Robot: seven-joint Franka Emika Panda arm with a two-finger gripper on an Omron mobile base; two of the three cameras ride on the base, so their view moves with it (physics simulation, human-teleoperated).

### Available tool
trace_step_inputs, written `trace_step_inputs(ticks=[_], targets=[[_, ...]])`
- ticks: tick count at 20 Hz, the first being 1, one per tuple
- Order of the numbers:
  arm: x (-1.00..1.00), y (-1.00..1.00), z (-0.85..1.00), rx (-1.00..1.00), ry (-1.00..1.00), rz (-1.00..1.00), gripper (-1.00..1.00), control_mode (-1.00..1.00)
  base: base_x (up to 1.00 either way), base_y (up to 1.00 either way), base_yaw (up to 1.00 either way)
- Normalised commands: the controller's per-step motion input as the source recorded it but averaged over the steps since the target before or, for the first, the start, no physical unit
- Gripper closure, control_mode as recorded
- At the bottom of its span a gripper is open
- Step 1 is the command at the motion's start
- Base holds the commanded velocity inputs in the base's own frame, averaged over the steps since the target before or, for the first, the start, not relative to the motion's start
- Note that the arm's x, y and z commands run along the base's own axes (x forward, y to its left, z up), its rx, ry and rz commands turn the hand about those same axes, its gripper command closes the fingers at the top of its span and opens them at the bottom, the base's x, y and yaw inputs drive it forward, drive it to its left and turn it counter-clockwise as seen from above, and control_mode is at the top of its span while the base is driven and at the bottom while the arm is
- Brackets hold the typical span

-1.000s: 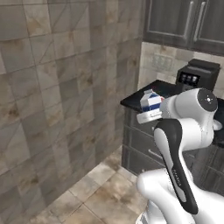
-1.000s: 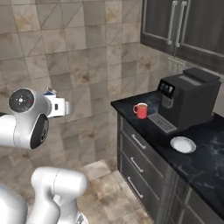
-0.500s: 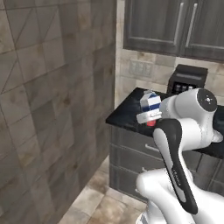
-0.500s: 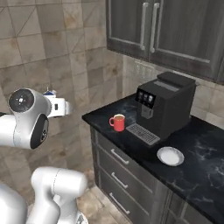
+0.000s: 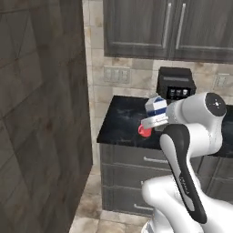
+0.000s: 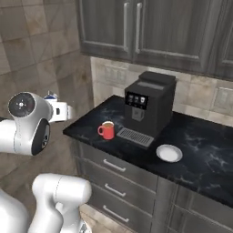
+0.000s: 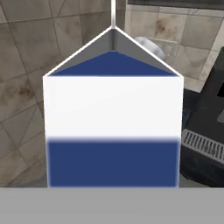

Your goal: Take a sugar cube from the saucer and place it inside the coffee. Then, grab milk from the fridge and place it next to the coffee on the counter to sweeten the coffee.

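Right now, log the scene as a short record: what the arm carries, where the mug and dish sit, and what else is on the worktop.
carried item: milk carton, upright, off the near left end of the counter, not set down
end effector: holding the carton
mug: red mug on the counter, in front of the coffee machine, left of its drip grate
dish: white saucer on the counter, right of the mug
above: dark wall cabinets
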Motion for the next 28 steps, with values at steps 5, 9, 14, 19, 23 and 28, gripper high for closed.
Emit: trace_step_inputs(ticks=[5, 9, 14, 19, 23, 28], targets=[[0.0, 0.0, 0.0, 0.0, 0.0, 0.0, 1.0, 1.0, 0.35, 0.64, -0.56], [0.0, 0.0, 0.0, 0.0, 0.0, 0.0, 1.0, 1.0, 0.55, 0.55, -0.51], [0.0, 0.0, 0.0, 0.0, 0.0, 0.0, 1.0, 1.0, 0.54, 0.27, -0.43], [0.0, 0.0, 0.0, 0.0, 0.0, 0.0, 1.0, 1.0, 0.54, 0.07, -0.3], [0.0, 0.0, 0.0, 0.0, 0.0, 0.0, 1.0, 1.0, 0.41, 0.14, -0.16], [0.18, 0.14, -0.1, -0.06, 0.0, -0.01, 1.0, -1.0, 0.08, 0.03, -0.02]])
